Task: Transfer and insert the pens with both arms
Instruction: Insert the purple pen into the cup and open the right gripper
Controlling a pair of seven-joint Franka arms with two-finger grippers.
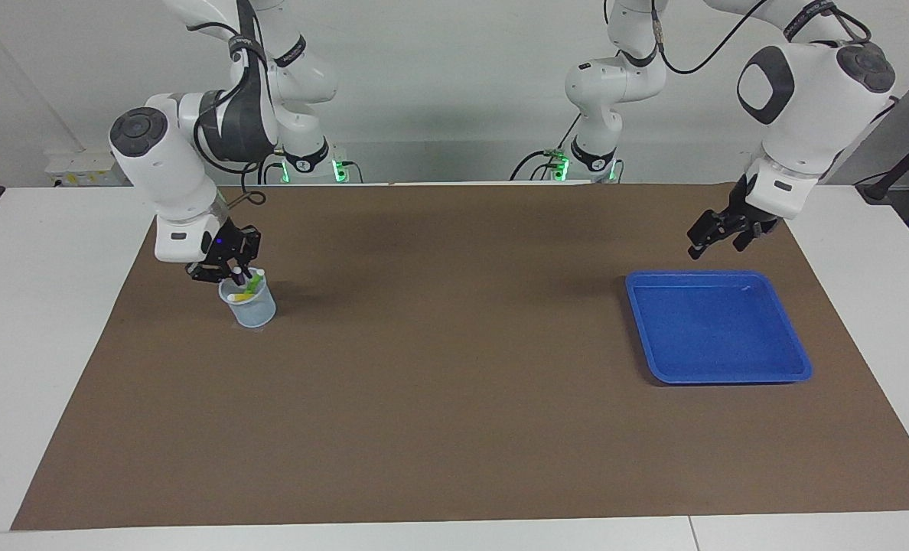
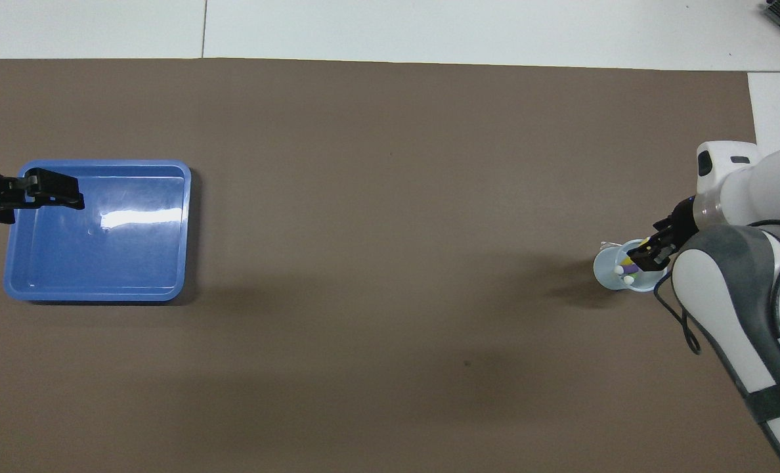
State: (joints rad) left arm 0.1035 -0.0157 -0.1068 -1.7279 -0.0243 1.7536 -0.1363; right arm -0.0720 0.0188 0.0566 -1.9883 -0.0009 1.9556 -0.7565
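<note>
A pale see-through cup stands on the brown mat near the right arm's end of the table. Three pens lean inside it: a green pen, a yellow pen and a purple pen. The right gripper hangs just over the cup's rim. Its fingers are apart, but I cannot tell if it holds the purple pen. The left gripper is wide apart and holds nothing. It hangs in the air by the edge of the blue tray.
</note>
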